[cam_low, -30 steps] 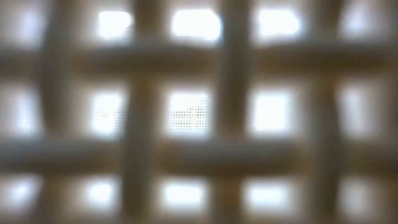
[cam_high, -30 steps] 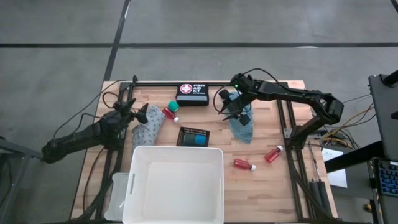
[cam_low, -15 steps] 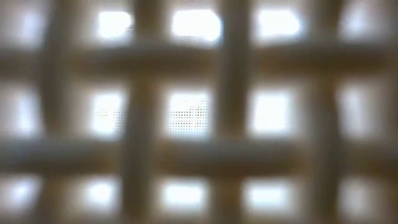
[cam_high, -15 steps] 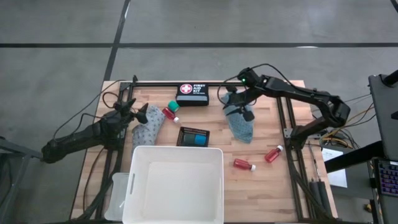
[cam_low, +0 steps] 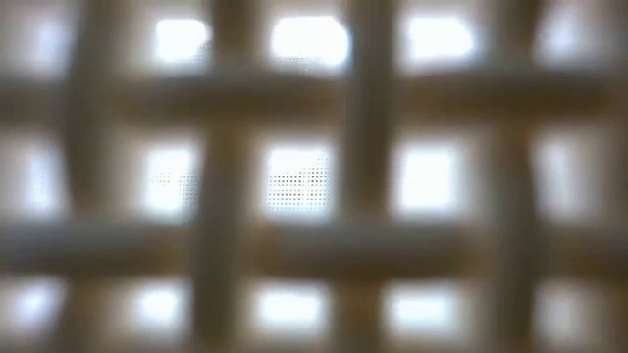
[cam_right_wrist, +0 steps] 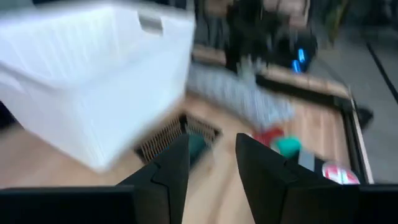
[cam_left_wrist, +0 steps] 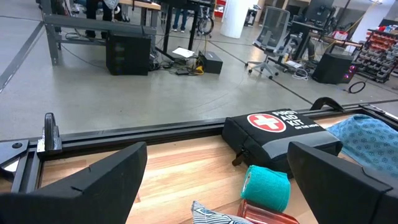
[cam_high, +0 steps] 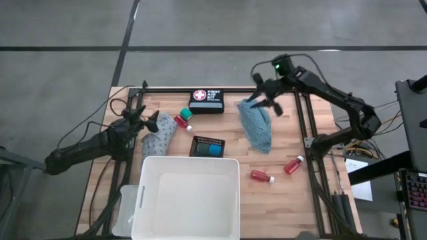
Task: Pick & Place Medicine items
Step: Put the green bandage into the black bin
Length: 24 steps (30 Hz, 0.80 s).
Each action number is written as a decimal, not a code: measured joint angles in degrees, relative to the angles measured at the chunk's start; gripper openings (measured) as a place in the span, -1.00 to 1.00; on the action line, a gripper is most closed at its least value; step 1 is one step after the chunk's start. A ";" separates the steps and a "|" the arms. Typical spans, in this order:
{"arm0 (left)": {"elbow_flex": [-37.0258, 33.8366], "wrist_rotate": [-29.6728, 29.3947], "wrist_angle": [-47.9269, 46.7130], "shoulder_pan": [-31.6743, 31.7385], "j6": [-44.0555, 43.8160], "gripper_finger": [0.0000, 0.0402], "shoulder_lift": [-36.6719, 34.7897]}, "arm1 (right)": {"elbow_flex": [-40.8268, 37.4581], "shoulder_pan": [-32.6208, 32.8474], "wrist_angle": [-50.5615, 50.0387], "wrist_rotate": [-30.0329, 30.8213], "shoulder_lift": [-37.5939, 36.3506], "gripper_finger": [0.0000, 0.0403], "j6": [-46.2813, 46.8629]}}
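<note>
Teal cloth: lies on the bench, back right, not held, my right fingers well above it. Grey patterned cloth: left side, just before my left fingers, spread wide, grasping nothing. Red bottles: front right. Green tub: beside first aid kit.

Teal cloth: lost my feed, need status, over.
Left hand open, waiting by grey cloth. Right hand well above teal cloth, back edge. First aid kit nearby, not touching the cloth.
</note>
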 joint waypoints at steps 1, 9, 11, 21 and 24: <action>0.02 0.02 0.00 0.00 0.02 0.96 0.00 | 0.28 -1.77 0.56 -3.63 -0.03 -0.39 1.33; 0.00 0.02 0.00 0.00 0.00 0.96 0.00 | 0.67 -12.03 6.09 -5.46 -0.16 -0.46 11.04; 0.01 0.02 0.00 -0.02 0.00 0.96 0.00 | 0.67 -12.87 6.10 -5.37 -0.17 -0.47 11.22; 0.01 0.00 0.00 0.00 0.02 0.96 0.00 | 0.64 -12.12 7.01 -1.88 -0.76 -0.59 8.75; 0.00 0.02 0.00 -0.02 0.00 0.96 0.00 | 0.62 -12.02 7.01 0.64 -0.84 -0.63 7.45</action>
